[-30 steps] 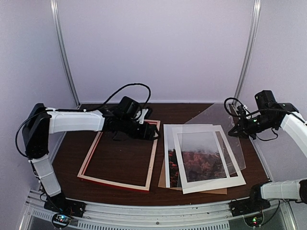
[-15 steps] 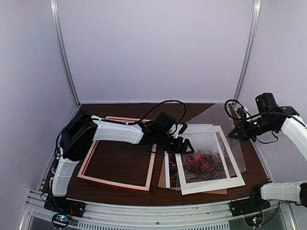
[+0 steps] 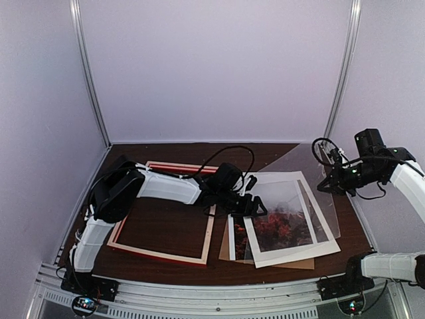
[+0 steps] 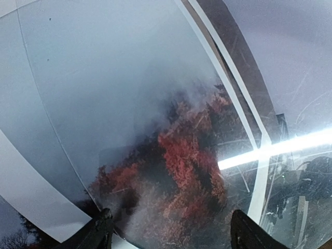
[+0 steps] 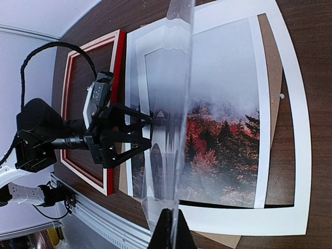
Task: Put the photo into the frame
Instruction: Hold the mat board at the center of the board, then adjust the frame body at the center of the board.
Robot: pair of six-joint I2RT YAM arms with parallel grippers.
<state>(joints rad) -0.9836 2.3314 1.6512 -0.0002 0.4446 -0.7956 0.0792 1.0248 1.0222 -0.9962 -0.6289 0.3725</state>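
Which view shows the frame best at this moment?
Top external: the whole frame is in view, with only its far part crossed by the left arm. Right wrist shows the frame sideways, with that arm across much of it. Left wrist shows none of it.

**Frame** (image 3: 159, 253): large, thin and rectangular. The pale wood side faces up, and bright red shows along the outer edges (image 5: 119, 67). It lies flat on the left half of the desk (image 3: 232, 151), slightly skewed. The dark desk top shows through its opening.

**Photo** (image 3: 282, 222): a white-bordered rectangular print with red-orange trees below a misty grey-white sky (image 5: 223, 129) (image 4: 176, 155). It lies flat just right of the frame, outside it. A skewed white mat (image 3: 292, 252) overlies it, leaving its left strip uncovered. A brown board (image 3: 302, 264) lies beneath.
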